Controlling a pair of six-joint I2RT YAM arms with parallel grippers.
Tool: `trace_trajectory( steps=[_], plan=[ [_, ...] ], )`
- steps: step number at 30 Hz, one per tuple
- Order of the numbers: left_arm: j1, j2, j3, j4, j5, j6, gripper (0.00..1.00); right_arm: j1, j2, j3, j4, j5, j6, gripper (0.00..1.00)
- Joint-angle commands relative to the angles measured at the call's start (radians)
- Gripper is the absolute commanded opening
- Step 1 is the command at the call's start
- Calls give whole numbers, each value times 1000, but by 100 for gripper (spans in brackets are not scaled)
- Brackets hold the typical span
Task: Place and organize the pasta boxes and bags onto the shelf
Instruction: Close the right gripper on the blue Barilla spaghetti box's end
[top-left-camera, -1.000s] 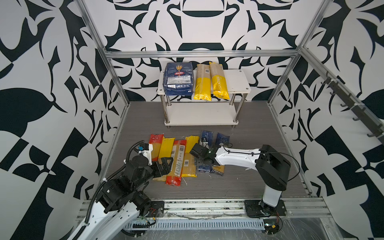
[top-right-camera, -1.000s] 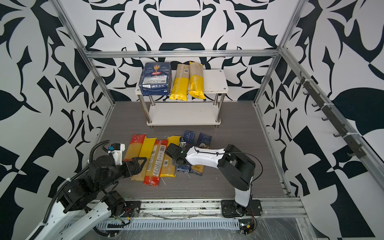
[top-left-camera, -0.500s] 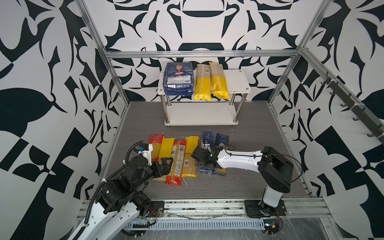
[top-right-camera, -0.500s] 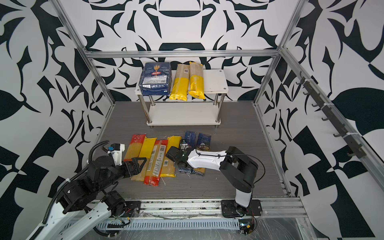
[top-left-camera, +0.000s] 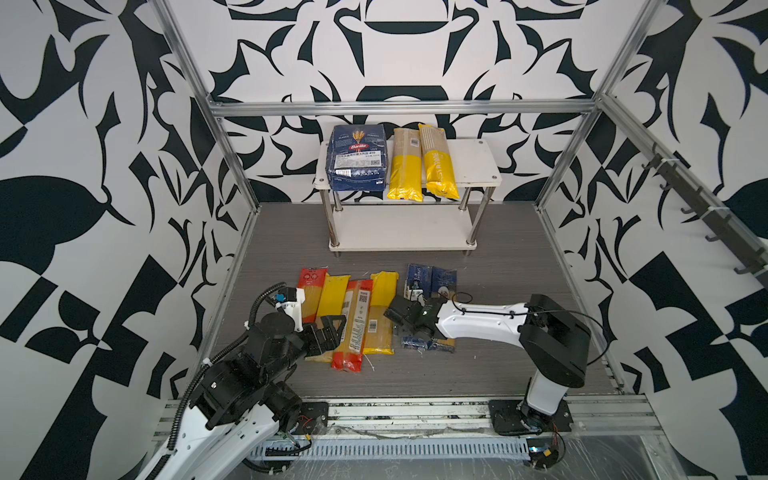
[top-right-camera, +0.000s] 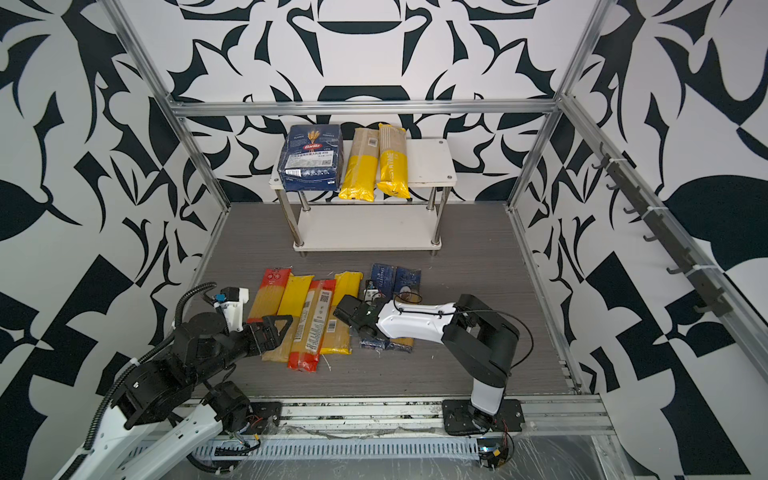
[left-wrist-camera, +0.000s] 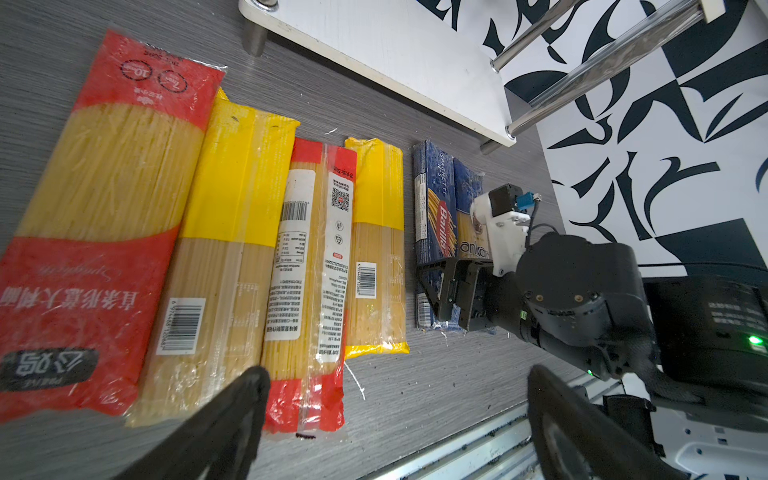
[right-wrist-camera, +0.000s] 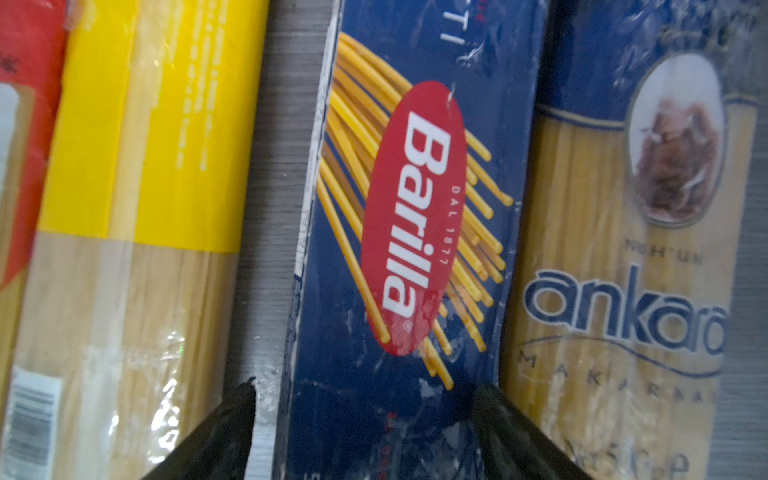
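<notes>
The grey wood-grain counter (top-left-camera: 498, 374) sits inside a black-and-white patterned enclosure. Near the front edge, the left pincer (left-wrist-camera: 395, 415) stands wide and empty over the near ends of four floor-row bags (top-left-camera: 353, 324) lying side by side. Just beyond, the right pincer (right-wrist-camera: 361, 415) is spread and not yet gripping. Its jaws are astride the narrow spaghetti box (right-wrist-camera: 415, 208), one tip in the gap beside a yellow bag (right-wrist-camera: 145, 166) and the other on the seam against the ankara bag (right-wrist-camera: 623, 249). At the far edge, the shelf (top-left-camera: 478, 166) carries the wide Barilla pack (top-left-camera: 357, 160) and two shelved yellow bags (top-left-camera: 405, 166). Its lower board (top-left-camera: 403, 228) is bare.

Risks:
- Closing may pinch the ankara film along with the box and drag it.
- The hold looks short of the box's middle, so the far end could sag and strike the shelf.
- The glossy wrap may slip.

Not established:
- Whether the tips touch the counter or the ankara bag cannot be told.
- The arm hides both packs' middles in both top views.
- The right wrist picture is blurred.
</notes>
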Motion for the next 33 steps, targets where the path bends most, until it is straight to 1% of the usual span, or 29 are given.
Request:
trace_trajectory(
  steps=[1, 9, 15, 19, 24, 30, 32, 33],
  plan=[
    [4, -10, -1, -26, 1, 7, 100, 42, -10, -43, -154, -70, 76, 85],
    [4, 1, 7, -30, -13, 7, 100, 89, -127, -104, -171, -38, 125, 85],
    [4, -1, 25, -47, -33, 9, 100, 124, -185, -105, -194, -2, 140, 85],
    [4, 4, 38, -57, -39, 9, 100, 139, -183, -103, -203, -5, 145, 85],
    [4, 7, 39, -60, -35, 3, 99, 154, -161, -104, -168, -20, 147, 85],
    [3, 8, 46, -67, -32, -4, 99, 150, -129, -143, -67, -74, 155, 86],
    [4, 8, 48, -70, -32, -3, 100, 146, -108, -143, -56, -85, 152, 100],
    [3, 9, 49, -70, -32, -3, 99, 145, -96, -143, -49, -91, 156, 100]
  ],
)
